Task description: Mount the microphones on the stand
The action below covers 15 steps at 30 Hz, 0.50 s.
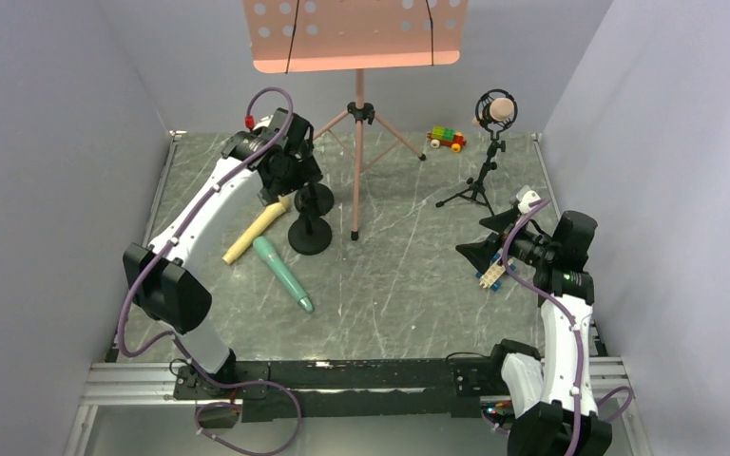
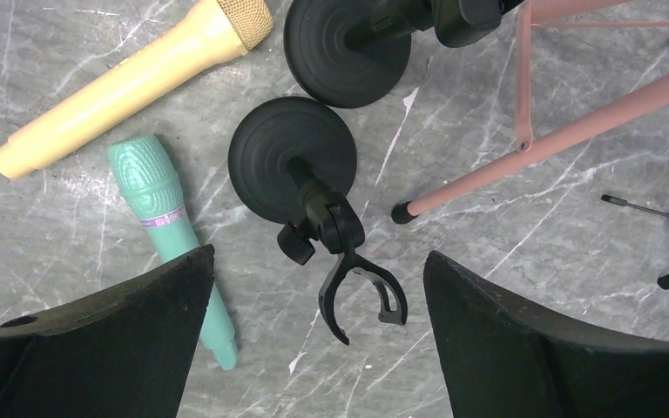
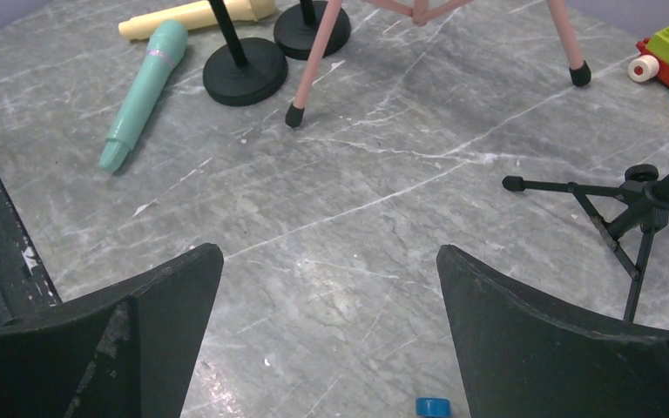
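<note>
The pale yellow microphone (image 1: 257,230) and the teal green microphone (image 1: 283,274) lie flat on the table left of centre. They also show in the left wrist view, yellow (image 2: 131,83) and teal (image 2: 161,218). The salmon pink microphone (image 1: 498,110) sits in the black tripod stand (image 1: 483,180) at the back right. Two black round-base stands (image 1: 310,233) stand beside the lying microphones. One has an empty clip (image 2: 357,292). My left gripper (image 1: 293,180) is open and empty, hovering above that clip (image 2: 318,257). My right gripper (image 1: 480,237) is open and empty above a small toy.
A pink music stand (image 1: 356,33) stands at the back centre, one foot (image 2: 403,212) near the round bases. A brick toy car (image 1: 446,139) sits at the back right. Another small toy (image 1: 490,275) lies under my right gripper. Grey walls close in on both sides.
</note>
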{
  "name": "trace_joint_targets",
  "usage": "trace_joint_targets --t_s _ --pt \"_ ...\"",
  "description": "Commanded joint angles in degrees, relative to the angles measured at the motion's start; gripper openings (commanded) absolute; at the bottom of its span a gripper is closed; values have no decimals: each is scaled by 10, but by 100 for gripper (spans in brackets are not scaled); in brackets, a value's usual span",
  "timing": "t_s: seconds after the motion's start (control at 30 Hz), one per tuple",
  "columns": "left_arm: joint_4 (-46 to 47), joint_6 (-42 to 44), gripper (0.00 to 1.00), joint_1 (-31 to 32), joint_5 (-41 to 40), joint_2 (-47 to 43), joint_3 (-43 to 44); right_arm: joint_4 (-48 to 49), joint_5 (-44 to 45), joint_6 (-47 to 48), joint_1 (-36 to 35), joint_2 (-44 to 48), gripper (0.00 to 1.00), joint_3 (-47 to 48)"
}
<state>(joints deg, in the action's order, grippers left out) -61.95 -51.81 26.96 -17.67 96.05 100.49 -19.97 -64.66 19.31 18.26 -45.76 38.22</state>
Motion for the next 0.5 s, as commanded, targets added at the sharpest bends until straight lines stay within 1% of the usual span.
trace_joint_targets --t_s 0.0,0.07,0.1,0.17,0.27,0.33,0.4,0.47 --pt "9 16 96 1 -19 -9 -6 10 -22 9 3 9 100 4" --pt "40 51 97 -1 2 -33 -31 8 -22 11 3 9 100 5" --pt "76 104 98 -2 29 -48 -46 7 -23 11 3 9 100 5" --pt "138 174 99 -2 86 -95 -91 6 -23 13 2 9 100 5" --pt "265 256 99 -2 129 -209 -211 7 -25 11 3 9 100 5" --pt "330 278 99 -2 145 -281 -275 8 -29 10 3 8 100 5" --pt "346 292 99 -2 157 -318 -296 9 -32 10 3 7 100 4" --pt "331 302 99 -2 163 -327 -292 9 -35 12 3 6 100 3"
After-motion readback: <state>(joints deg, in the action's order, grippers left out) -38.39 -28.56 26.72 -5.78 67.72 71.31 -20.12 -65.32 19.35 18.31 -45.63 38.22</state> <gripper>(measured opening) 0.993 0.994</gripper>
